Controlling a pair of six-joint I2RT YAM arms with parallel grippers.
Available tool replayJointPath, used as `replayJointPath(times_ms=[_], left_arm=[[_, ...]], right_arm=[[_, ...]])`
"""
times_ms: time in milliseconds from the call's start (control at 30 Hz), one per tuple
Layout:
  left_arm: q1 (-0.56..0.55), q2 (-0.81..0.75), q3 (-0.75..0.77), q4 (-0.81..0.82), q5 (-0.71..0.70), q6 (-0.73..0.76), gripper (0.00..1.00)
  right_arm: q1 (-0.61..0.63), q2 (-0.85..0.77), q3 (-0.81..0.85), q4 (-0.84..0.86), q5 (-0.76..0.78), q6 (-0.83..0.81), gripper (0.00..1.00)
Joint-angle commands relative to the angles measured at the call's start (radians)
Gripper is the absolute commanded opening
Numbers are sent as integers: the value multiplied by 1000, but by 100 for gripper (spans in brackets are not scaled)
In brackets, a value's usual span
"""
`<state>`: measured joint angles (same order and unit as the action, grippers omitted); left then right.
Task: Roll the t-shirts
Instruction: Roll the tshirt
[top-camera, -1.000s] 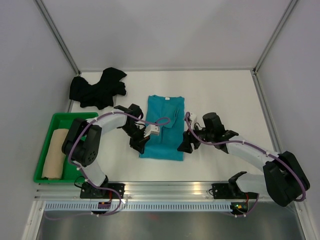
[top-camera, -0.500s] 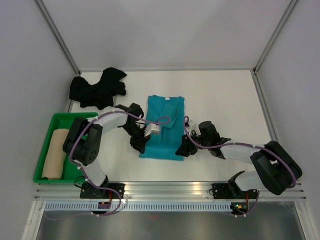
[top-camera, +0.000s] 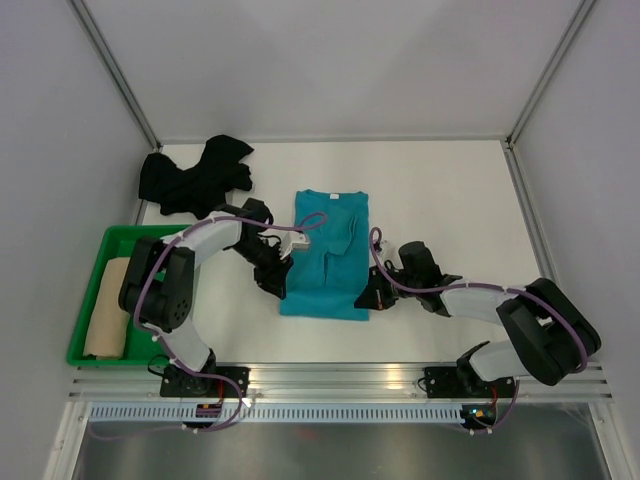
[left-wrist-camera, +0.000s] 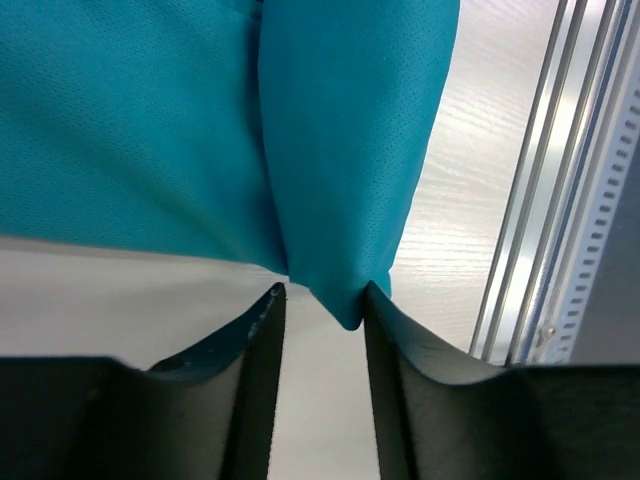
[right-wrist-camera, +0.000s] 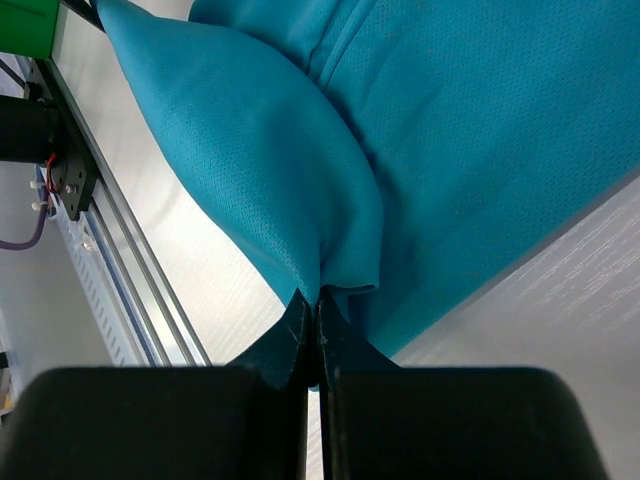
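Note:
The teal t-shirt (top-camera: 325, 255) lies folded into a long strip in the middle of the table. My right gripper (top-camera: 368, 298) sits at its near right corner. In the right wrist view the gripper (right-wrist-camera: 318, 300) is shut on a pinched fold of the teal cloth (right-wrist-camera: 450, 130). My left gripper (top-camera: 278, 282) is at the shirt's near left edge. Its wrist view shows the gripper (left-wrist-camera: 322, 290) open, with a corner of teal cloth (left-wrist-camera: 200, 130) hanging between the tips against the right finger (left-wrist-camera: 385, 315). The black t-shirt (top-camera: 195, 175) lies crumpled at the back left. The beige t-shirt (top-camera: 110, 305) lies rolled in the tray.
The green tray (top-camera: 150, 235) stands at the left edge of the table. An aluminium rail (top-camera: 340, 375) runs along the near edge, on the near side of both grippers, and shows as the rail (left-wrist-camera: 560, 200) in the left wrist view. Grey walls enclose the table.
My right gripper moved in to the shirt's near right corner and closed on it. The left jaws parted, and the left arm shifted slightly back and left.

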<state>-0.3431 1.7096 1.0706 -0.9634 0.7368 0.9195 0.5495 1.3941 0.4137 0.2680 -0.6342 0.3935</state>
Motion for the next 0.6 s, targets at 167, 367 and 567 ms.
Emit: replayJointPath(times_ms=[167, 367, 567], left_arm=[[-8, 34, 11, 106, 40, -204, 3], [-7, 107, 35, 163, -97, -321, 2], [-8, 154, 55, 175, -123, -364, 2]], right_arm=[[-5, 23, 34, -9, -21, 54, 1], [-46, 63, 53, -12, 34, 85, 9], [-51, 77, 77, -91, 119, 76, 28]])
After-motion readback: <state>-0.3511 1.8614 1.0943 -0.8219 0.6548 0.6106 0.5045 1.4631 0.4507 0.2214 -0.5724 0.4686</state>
